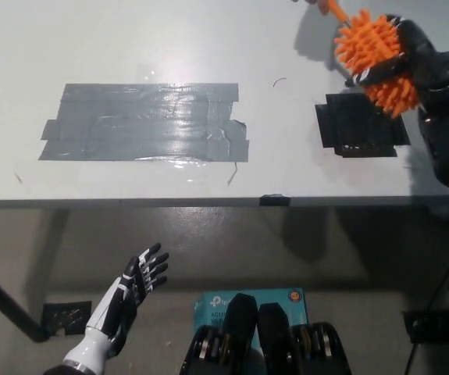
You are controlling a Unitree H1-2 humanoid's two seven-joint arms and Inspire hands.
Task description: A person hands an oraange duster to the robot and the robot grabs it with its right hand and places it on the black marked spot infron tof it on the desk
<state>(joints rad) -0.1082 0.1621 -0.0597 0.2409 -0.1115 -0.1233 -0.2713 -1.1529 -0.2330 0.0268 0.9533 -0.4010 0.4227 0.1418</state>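
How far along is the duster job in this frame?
Done: nothing on the black marked spot, which lies bare. In hand: the handover; the right hand reaches around the orange duster above the desk, its handle running off the top edge. Left: lower and release. The left hand rests open below the desk.

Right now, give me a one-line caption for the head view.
Black right hand reaches around the orange duster just above the black marked spot; white left hand rests open below the desk.
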